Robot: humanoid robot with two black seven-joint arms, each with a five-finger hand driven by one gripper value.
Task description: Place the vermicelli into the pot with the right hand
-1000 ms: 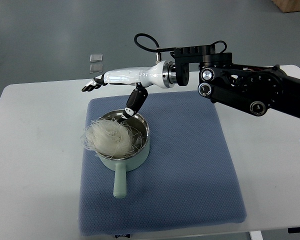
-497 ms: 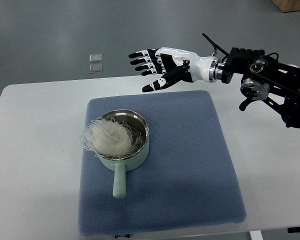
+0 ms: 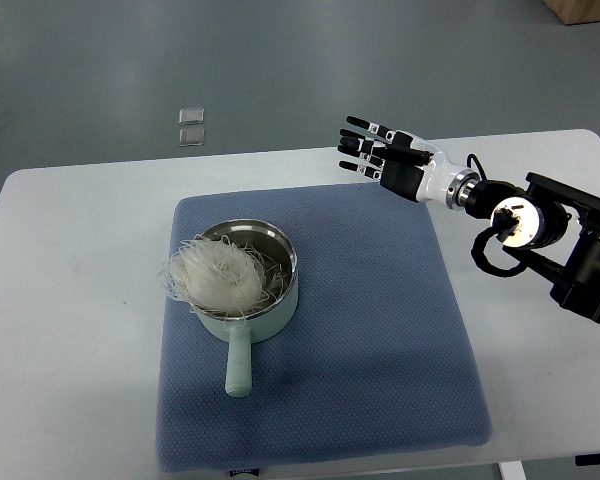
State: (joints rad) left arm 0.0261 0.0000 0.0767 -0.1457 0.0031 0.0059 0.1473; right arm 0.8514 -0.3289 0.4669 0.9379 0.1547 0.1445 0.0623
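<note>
While the right hand (image 3: 385, 160) hangs over the far edge of the blue mat (image 3: 380, 330), its fingers (image 3: 358, 140) are stretched out and spread apart, holding nothing. Its dark arm (image 3: 540, 235) enters from the right side of the view, above the white table (image 3: 70, 300). The vermicelli (image 3: 212, 277) lies as a pale tangled nest in the pale green saucepan (image 3: 265, 318), piled toward the pan's left side with loose strands spilling over the left rim. The pan stands on the left part of the mat, well apart from the hand, its handle (image 3: 239, 362) pointing toward the near edge. Two small clear squares (image 3: 190, 126) lie on the grey floor beyond the table.
</note>
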